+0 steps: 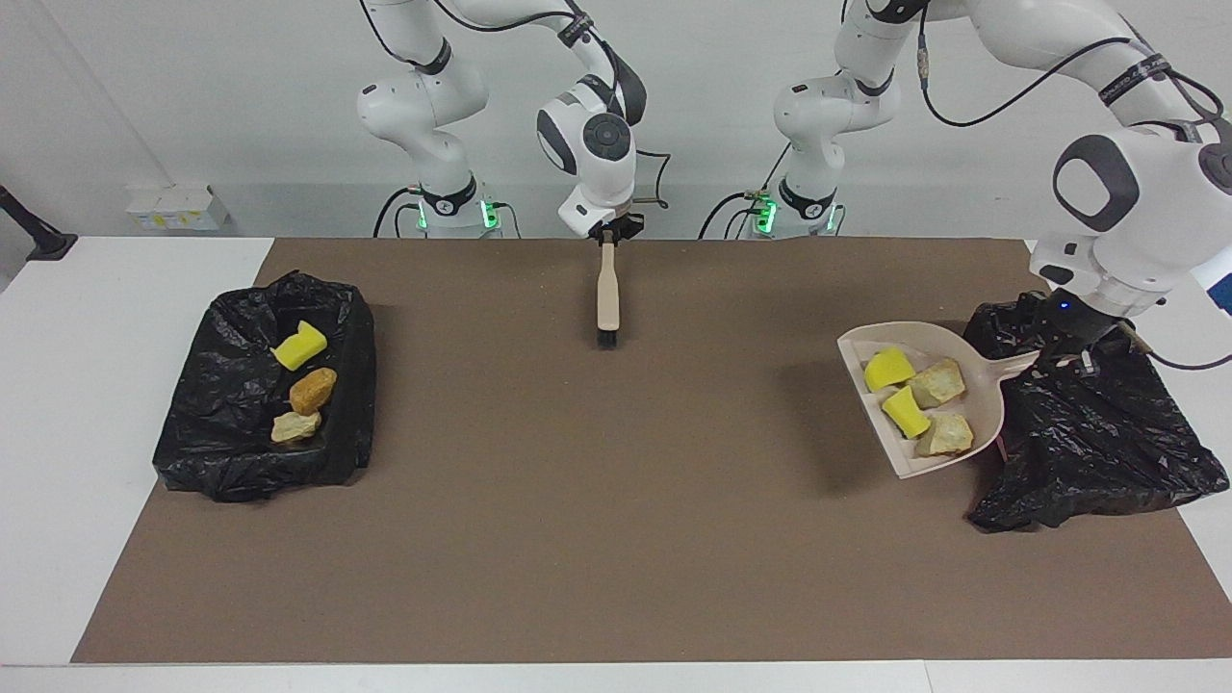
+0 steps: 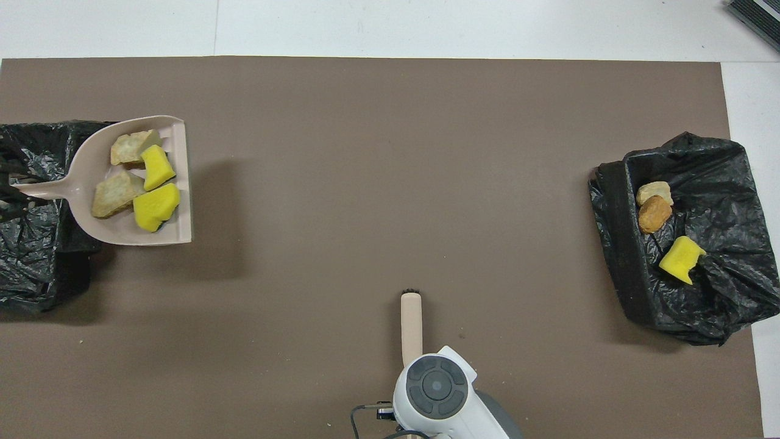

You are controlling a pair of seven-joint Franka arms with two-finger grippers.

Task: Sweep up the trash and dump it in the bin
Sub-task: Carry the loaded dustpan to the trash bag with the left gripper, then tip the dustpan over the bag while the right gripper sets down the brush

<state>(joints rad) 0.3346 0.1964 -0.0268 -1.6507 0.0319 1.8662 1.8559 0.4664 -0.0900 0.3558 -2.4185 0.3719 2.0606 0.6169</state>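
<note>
A beige dustpan (image 1: 967, 385) (image 2: 91, 225) hangs above the mat at the edge of the black-bagged bin (image 1: 1097, 433) (image 2: 30, 256) at the left arm's end of the table. It carries several trash lumps, among them a yellow one (image 1: 887, 369) (image 2: 156, 206) and a beige one (image 1: 948, 435) (image 2: 113, 194). My left gripper (image 1: 1064, 358) is shut on the dustpan's handle, over the bin. My right gripper (image 1: 608, 234) is shut on the handle of a brush (image 1: 606, 298) (image 2: 411, 326), which points down at the mat near the robots.
A second black-bagged bin (image 1: 241, 452) (image 2: 725, 201) stands at the right arm's end, holding three lumps: yellow (image 1: 299, 346), orange-brown (image 1: 313, 390) and beige (image 1: 295, 426). A brown mat (image 1: 577, 500) covers the white table.
</note>
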